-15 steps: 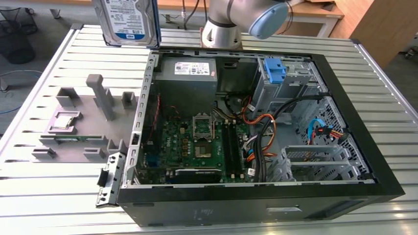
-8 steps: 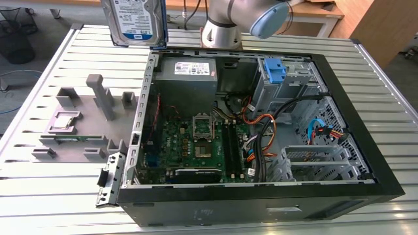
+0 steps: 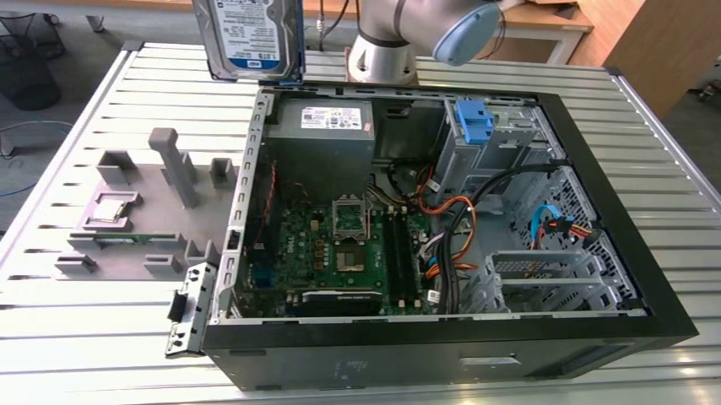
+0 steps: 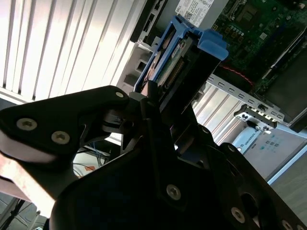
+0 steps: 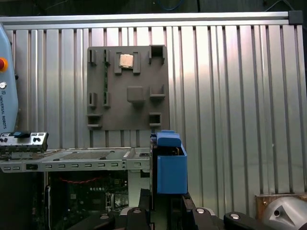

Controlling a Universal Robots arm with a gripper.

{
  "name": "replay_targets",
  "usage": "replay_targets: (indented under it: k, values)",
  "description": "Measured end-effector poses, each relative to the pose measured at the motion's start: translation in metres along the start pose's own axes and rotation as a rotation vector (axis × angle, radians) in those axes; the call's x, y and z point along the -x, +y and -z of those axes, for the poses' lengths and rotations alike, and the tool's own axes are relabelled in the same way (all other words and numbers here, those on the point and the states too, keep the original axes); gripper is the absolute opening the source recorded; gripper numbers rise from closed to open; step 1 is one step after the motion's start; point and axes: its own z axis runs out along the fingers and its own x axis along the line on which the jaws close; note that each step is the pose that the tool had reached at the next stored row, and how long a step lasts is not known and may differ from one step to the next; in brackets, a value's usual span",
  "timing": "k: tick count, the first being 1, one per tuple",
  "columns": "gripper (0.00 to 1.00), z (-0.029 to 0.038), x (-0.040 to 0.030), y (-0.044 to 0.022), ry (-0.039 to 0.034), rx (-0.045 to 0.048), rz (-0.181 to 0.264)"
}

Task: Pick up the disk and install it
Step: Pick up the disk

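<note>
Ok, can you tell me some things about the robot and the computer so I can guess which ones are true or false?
1. The fingers are holding the disk up in the air. True.
2. The disk is already inside the computer case. False: it is up outside the case.
3. The case is open, showing the green motherboard. True.
4. The grey parts holder sits at the exterior view's right of the case. False: it is at the left.
5. The disk's bracket is red. False: it is blue.
</note>
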Motion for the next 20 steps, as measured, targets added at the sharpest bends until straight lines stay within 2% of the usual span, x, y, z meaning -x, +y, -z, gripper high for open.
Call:
replay_targets:
  k: [4,10,20]
  values:
    - [0.35,0.0001,0.0003,-0.0051,0.0000,0.0001,0.000]
    - [0.35,0.0000,-0.0016,-0.0067,0.0001,0.0001,0.000]
    - [0.35,0.0000,-0.0152,-0.0075,0.0000,0.0000,0.000]
